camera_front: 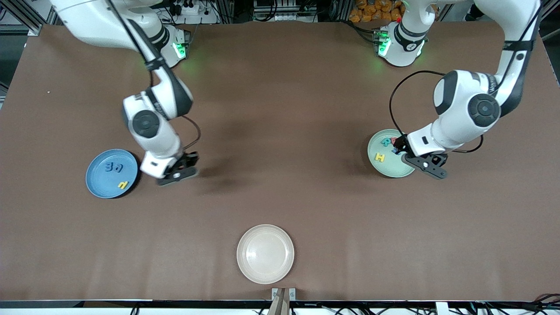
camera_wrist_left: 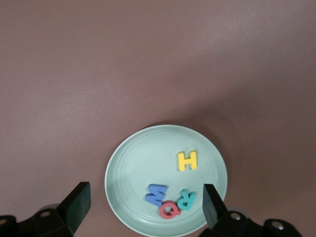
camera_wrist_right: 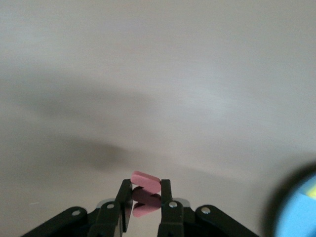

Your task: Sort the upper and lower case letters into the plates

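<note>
Red letter point(camera_wrist_right: 146, 195) pinched in right claw point(camera_wrist_right: 146, 207), over bare table point(camera_front: 280, 131) just beside blue plate point(camera_front: 98, 179). We see blue e point(camera_front: 115, 166) and yellow letter point(camera_front: 123, 185) in that plate. Left claw point(camera_wrist_left: 143, 202) spread wide, holding nothing, over mint plate point(camera_wrist_left: 133, 163) containing H point(camera_wrist_left: 187, 161), N point(camera_wrist_left: 156, 194), Q point(camera_wrist_left: 169, 210), R point(camera_wrist_left: 187, 199). Cream plate point(camera_front: 265, 253) nearest front camera.

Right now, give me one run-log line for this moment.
right gripper: shut on red letter, beside blue plate | left gripper: open over mint plate holding H, N, Q, R | cream plate: no letters
</note>
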Robot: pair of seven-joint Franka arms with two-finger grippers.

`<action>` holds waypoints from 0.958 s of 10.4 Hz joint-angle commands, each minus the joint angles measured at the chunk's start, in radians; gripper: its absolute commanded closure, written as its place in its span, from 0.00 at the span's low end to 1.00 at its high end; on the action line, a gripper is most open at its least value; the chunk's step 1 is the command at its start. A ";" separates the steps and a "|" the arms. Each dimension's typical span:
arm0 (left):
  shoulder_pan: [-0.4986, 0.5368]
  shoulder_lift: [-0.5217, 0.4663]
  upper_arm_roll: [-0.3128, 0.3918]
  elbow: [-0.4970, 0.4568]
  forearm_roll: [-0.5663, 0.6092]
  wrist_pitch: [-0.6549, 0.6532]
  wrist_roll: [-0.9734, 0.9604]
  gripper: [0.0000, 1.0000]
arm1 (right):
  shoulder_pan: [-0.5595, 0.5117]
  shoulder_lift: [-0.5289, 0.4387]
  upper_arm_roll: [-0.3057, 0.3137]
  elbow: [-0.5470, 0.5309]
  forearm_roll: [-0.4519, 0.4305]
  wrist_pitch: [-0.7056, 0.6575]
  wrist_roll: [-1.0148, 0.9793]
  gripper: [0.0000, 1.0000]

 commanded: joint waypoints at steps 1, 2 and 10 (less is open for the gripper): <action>0.000 -0.003 0.024 0.068 -0.053 -0.096 -0.096 0.00 | -0.055 -0.030 -0.103 -0.010 -0.026 -0.037 0.025 1.00; -0.009 -0.002 0.073 0.106 -0.090 -0.139 -0.108 0.00 | -0.072 -0.026 -0.149 -0.011 -0.031 -0.036 0.026 1.00; -0.023 -0.099 0.174 0.292 -0.059 -0.425 -0.230 0.00 | -0.159 -0.139 -0.189 -0.060 -0.051 -0.074 0.050 0.00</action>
